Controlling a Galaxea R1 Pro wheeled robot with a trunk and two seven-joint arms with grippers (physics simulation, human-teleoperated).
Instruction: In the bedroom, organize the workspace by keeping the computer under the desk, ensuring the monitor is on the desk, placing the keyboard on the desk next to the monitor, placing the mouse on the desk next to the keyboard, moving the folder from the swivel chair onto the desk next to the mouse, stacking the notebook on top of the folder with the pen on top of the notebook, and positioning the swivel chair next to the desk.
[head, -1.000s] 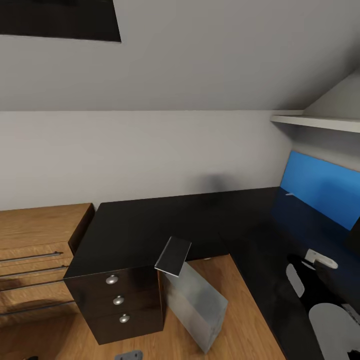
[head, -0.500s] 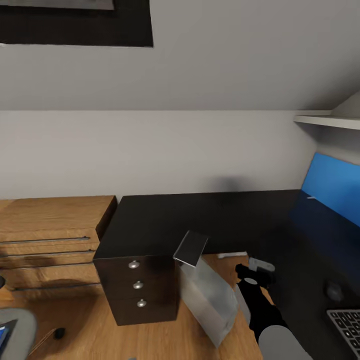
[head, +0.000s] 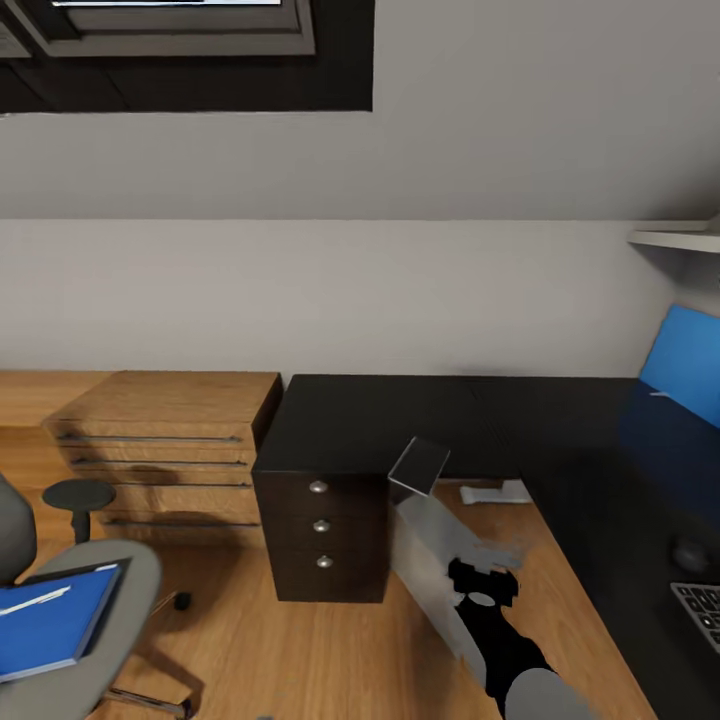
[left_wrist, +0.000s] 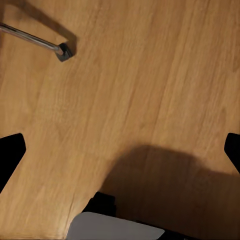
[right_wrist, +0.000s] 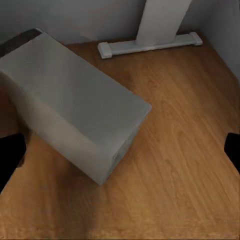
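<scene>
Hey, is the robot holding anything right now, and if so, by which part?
Nothing is held. Both wrist views show fingertips spread wide over bare floor, with the computer below the right gripper.

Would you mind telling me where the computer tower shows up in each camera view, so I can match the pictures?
Head view: the computer leans on the floor beside the dark drawer cabinet, partly behind the right arm.
Right wrist view: the computer fills the upper left, lying tilted on the wood floor.
Left wrist view: not in it.
Shared landmark: the desk's white pedestal foot.
</scene>
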